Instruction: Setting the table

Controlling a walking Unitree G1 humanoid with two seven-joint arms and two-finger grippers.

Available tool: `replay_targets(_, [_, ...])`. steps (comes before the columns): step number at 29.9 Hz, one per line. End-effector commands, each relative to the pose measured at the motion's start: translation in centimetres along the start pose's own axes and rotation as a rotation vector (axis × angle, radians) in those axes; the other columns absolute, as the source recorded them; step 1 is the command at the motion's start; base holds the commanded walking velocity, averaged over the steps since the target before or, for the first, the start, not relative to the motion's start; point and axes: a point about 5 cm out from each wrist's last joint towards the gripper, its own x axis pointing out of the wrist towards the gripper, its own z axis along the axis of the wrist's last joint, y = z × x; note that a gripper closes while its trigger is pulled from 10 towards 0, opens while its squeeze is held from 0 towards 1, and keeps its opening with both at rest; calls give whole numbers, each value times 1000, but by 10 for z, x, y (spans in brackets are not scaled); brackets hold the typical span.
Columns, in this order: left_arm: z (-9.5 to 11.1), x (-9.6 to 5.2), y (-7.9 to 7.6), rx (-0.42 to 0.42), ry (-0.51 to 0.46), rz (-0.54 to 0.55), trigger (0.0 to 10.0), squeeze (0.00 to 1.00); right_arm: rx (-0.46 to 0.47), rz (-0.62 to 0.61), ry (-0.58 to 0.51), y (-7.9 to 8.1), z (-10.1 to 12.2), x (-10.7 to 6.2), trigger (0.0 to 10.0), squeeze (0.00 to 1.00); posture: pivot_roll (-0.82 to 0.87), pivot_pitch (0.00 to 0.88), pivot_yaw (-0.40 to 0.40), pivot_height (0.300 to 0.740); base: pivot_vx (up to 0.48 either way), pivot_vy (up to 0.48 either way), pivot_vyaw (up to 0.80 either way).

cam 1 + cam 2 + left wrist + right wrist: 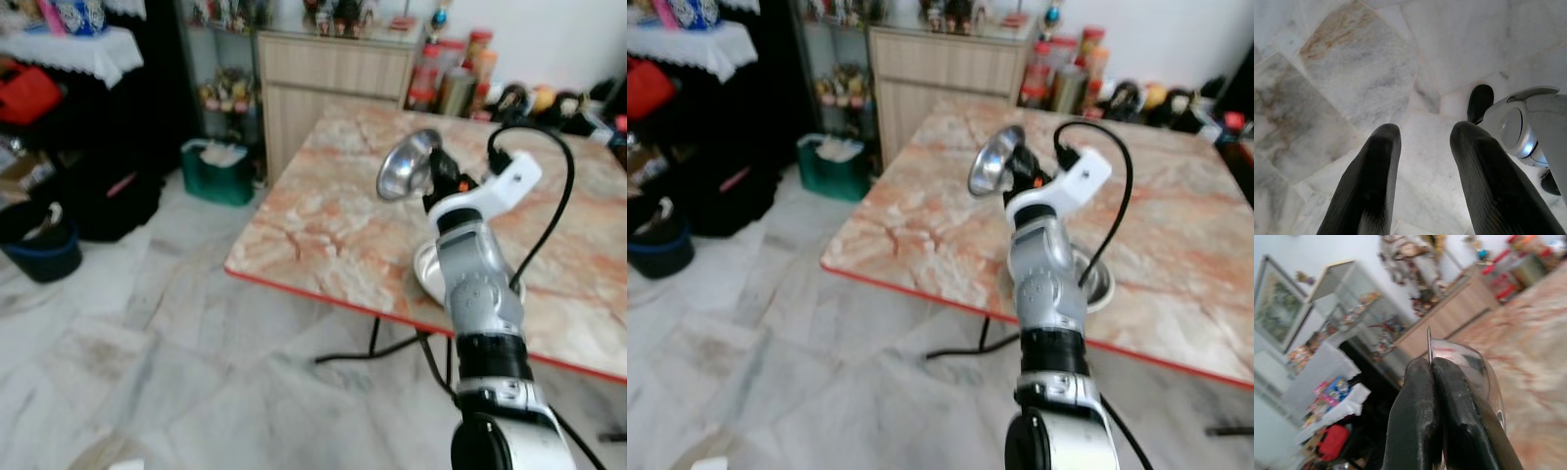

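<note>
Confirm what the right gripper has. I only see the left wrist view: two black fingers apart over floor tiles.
Observer: The right gripper is shut on the rim of a metal bowl, held tilted on its side above the marble table.
Operator: Anything already on the table under it?
Observer: Yes, a second metal dish sits on the table near the front edge, partly hidden behind the right arm.
Operator: How's the pinch?
Observer: In the right wrist view both fingers press together on the bowl's thin rim.
</note>
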Motion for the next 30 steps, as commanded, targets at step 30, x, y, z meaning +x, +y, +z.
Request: replay_targets(30, [2, 0, 0, 14, 1, -15, 10000, 0, 195, -269, 18, -62, 4, -60, 10000, 0, 41, 0, -5, 732, 0, 0, 0])
